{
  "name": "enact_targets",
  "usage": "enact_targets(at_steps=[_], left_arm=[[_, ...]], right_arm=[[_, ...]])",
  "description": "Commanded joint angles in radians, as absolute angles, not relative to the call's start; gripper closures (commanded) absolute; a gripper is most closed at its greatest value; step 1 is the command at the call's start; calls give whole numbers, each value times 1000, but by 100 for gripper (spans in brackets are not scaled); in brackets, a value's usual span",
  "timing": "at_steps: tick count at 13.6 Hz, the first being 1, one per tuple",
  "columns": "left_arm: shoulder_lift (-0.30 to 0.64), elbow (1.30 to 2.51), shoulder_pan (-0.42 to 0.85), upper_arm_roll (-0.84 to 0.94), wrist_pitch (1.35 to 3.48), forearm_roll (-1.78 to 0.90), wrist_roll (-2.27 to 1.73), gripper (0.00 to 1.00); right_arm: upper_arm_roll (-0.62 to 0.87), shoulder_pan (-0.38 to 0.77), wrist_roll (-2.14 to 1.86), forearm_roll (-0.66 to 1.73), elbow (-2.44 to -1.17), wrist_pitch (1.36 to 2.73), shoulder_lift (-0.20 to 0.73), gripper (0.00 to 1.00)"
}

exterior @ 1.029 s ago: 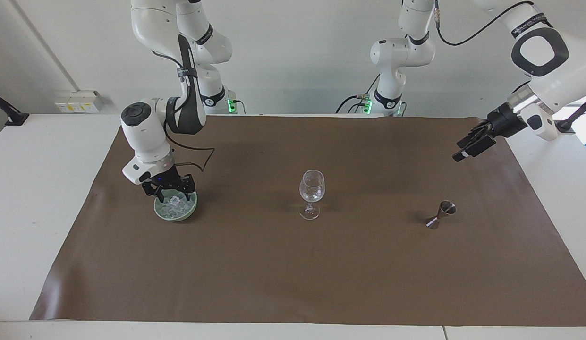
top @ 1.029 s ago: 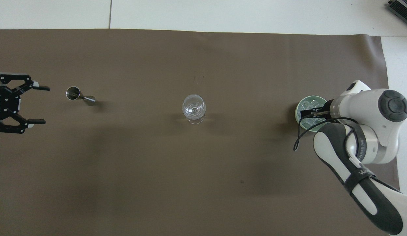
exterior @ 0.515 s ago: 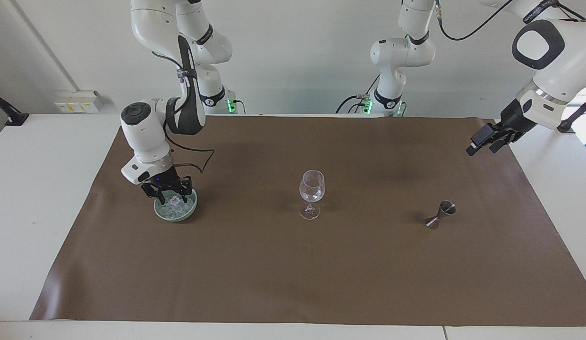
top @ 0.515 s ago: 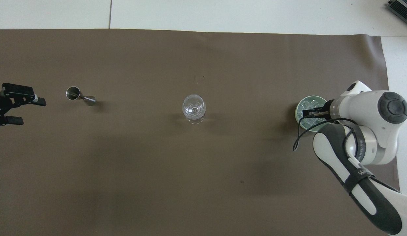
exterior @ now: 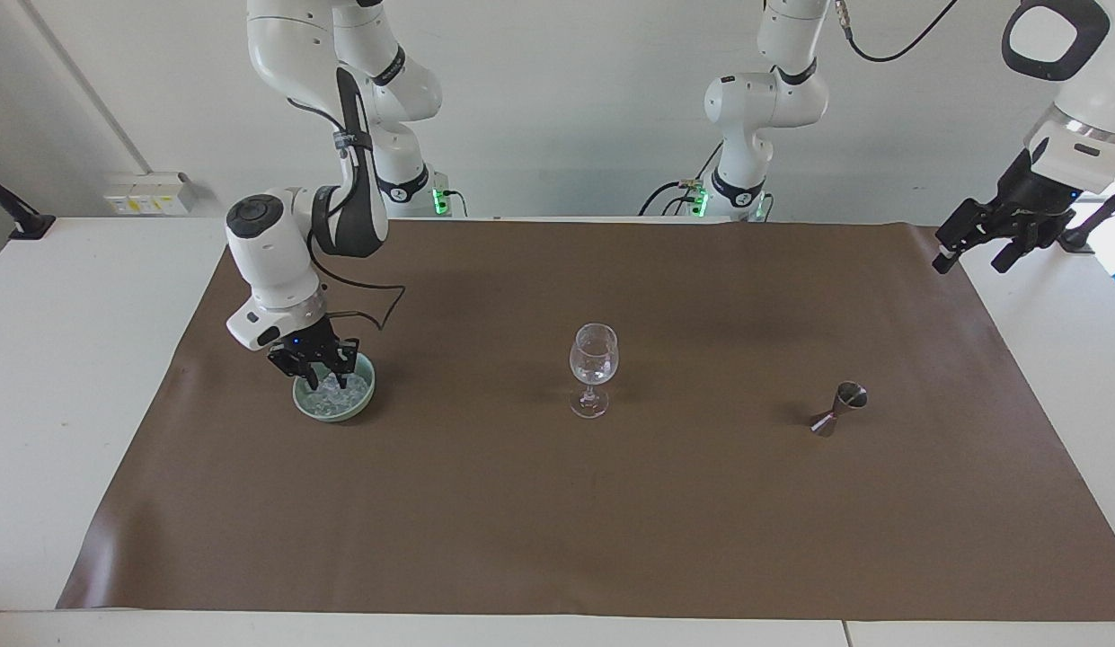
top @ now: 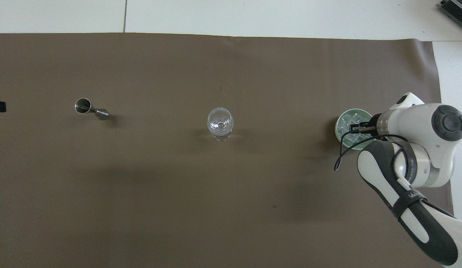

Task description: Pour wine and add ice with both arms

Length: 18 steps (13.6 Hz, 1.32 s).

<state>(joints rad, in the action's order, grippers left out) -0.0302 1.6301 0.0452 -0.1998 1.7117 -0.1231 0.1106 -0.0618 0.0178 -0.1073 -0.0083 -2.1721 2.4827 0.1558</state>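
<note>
Ice pick-up under way, glass unfilled

We judged the task barely begun: the wine glass [exterior: 593, 367] stood mid-mat and looked empty, with no wine or cube that we could make out in it, and the jigger [exterior: 839, 408] stood untouched toward the left arm's end of the table. The ice [exterior: 328, 392] lay heaped in the green bowl [exterior: 367, 395] toward the right arm's end. Our right gripper [exterior: 327, 380] was down in that bowl among the cubes; whether its fingers pinched one we could not tell. Our left gripper [exterior: 971, 252] hung over the mat's edge with fingers spread and empty. Carrying ice and pouring were both left to do.
</note>
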Motion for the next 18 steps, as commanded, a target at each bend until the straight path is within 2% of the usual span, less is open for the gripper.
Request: enact_targets(at_steps=[1,2,4,6,8,10,13,15,18], left_arm=[[-67,1621,64,-202,1667,-94,115,0],[-95,1631,102,-218,1661,-84,114,0],[-95,1608,97,-221,1602,-68,109,0],[-80,1553,104,-218,1536,-67,109,0],[-60,1499,103,-212,1491,-51,110,0],[-61,1490,92,-201,1471,-60,112,0],[-57,1479,51,-140,1443,-58,110,0],[-48,1468,-36,-30,1422,-54,110,0],[-44,1463,-38,2,1416,-48,92,0]], right_arm=[[-51,2,-75,-20,-2181,2505,156,63],[-51,2,-66,-20,-2181,2505,156,65],[-51,2,-64,-20,-2181,2502,156,69],[-51,3,-64,-20,-2177,2497,158,81],[-51,5,-66,-20,-2171,2487,158,85],[-51,6,-66,-20,-2137,2438,156,100],[-51,9,-19,-18,-2065,2338,137,100],[-48,15,12,-18,-2016,2283,124,100],[-35,18,47,-18,-1955,2186,86,100]])
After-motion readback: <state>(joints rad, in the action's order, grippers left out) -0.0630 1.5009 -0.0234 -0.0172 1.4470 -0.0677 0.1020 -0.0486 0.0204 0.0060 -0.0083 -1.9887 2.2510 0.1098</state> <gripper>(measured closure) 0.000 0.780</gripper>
